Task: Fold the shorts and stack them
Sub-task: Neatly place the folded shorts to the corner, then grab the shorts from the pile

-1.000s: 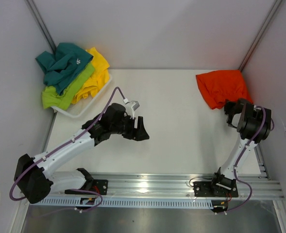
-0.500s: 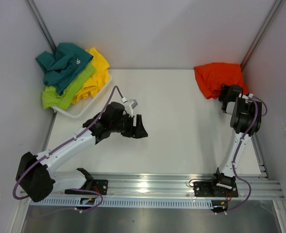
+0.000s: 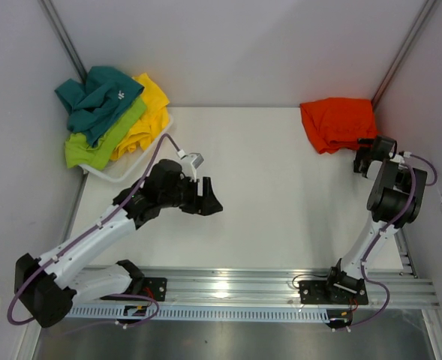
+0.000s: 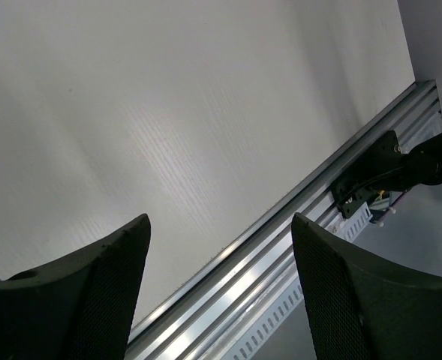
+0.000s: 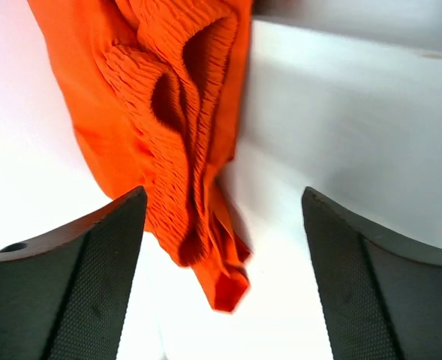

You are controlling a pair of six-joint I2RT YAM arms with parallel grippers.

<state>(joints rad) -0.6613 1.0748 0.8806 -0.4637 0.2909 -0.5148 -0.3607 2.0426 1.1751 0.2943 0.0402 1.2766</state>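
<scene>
The right claw (image 3: 371, 154) is spread and holds nothing. The orange shorts (image 3: 338, 124) lie just ahead of it. The left claw (image 3: 208, 201) is spread too, above the table (image 3: 281, 195).

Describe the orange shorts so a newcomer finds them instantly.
Look to the table's far right corner. The orange shorts lie there alone; every other pair sits in a teal, lime and yellow heap on the white basket far left.

A pile of shorts (image 3: 108, 112) is lying in a tray (image 3: 123, 174) at the table's (image 3: 281, 195) far left corner. A single pair (image 3: 339, 124) is lying at the far right corner, with the right gripper (image 3: 366, 155) sitting just in front of it. The left gripper (image 3: 211, 196) is hanging over the table, left of centre.
</scene>
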